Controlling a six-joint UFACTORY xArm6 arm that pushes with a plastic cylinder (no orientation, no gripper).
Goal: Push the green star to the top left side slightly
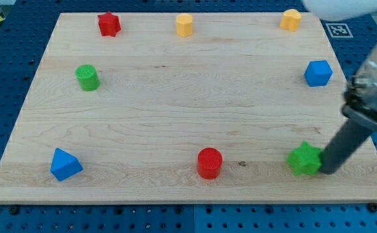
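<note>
Your rod comes down from the view's right edge, and my tip [328, 171] sits on the wooden board [175, 110] near its lower right corner. There is no hand to open or close here: the arm ends in a plain dark rod, holding nothing.

The green star [304, 159] lies just to the view's left of the tip, so close that the two look to be touching, though you cannot be sure of contact from this angle.

Further to the tip's left along the board's lower part you have the red cylinder [209, 162], well apart, and far off at the lower left the blue triangular block [65, 164].

Straight above the tip, toward the view's top, sits the blue block [317, 73], and beyond it at the top edge a yellow block [291, 20].

Up and to the tip's left you find a second yellow block [185, 25], then the red star [109, 24], and lower down the green cylinder [86, 77].
</note>
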